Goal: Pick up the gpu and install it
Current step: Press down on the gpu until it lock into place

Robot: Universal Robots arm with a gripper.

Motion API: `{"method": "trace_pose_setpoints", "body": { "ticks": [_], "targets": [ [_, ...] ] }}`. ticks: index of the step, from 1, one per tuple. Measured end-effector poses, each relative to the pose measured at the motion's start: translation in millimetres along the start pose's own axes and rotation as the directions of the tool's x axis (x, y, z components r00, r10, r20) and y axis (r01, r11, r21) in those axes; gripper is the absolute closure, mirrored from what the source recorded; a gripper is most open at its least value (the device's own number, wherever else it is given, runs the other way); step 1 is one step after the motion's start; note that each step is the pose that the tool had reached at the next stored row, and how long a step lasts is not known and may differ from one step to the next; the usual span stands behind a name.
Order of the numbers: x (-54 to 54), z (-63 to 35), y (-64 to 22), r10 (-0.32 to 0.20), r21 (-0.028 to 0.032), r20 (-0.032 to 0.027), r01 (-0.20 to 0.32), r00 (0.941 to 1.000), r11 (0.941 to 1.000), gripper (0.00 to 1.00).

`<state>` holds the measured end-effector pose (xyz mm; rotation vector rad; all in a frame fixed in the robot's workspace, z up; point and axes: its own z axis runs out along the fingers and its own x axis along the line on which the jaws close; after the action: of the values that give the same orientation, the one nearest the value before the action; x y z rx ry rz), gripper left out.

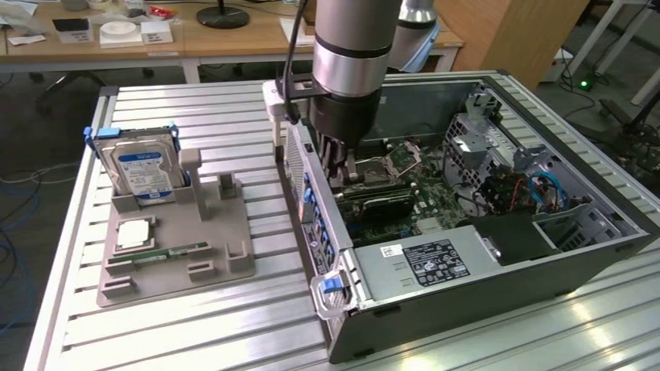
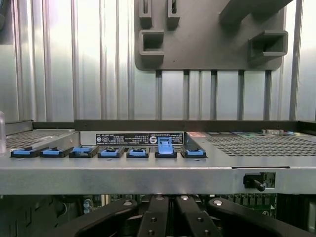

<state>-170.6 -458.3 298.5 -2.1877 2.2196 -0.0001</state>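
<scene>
Looking at the exterior view first: arm is plunged into the open PC case [image 1: 536, 255] at about 9 o'clock of the motherboard, gripper [image 1: 341, 166] down between the rear wall and the CPU socket [image 1: 403, 160]. Gripper reads closed. A dark flat card, which I take for the gpu [image 1: 379, 202], lies low on the board just at 5 o'clock of the gripper, near the slots; can't tell whether the gripper is clamped on it or just closed above it.

Grey fixture tray [image 1: 175, 247] sits at 9 o'clock of the case, well apart, with the hard drive [image 1: 142, 174] upright in its stand and the green memory stick [image 1: 170, 253] lying flat. No card slot on the tray is occupied by a card.

Wrist view: black gripper fingers [image 2: 158, 217] pressed together, inside the case below the rear flange. Row of blue slot latches [image 2: 108, 151] along the flange, one latch [image 2: 165, 146] flipped up. Tray and slatted desk beyond.

Risks, my read: card edge off-line with the slot, so downward push bends it or loads the board; bracket catching the rear flange or a shut latch; cables at 3 o'clock snagging the arm.

Surface: ribbed aluminium desk [image 1: 206, 325], glossy, low friction, tray could slide. Room: lab, wooden desks behind, cables on the floor.
</scene>
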Motion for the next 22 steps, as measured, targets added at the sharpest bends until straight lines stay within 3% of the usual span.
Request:
{"method": "trace_pose_setpoints", "body": {
  "ticks": [3,8,22],
  "targets": [
    [0.0,0.9,0.0,0.0,0.0001,0.0002,0.0,1.0,1.0,0.9],
    [-0.3,-11.9,-1.5,0.0,0.0003,0.0006,0.0,1.0,1.0,0.9],
    [-0.7,-10.3,-29.0,0.0,0.0003,0.0004,0.0,1.0,1.0,0.9]
  ]
}}
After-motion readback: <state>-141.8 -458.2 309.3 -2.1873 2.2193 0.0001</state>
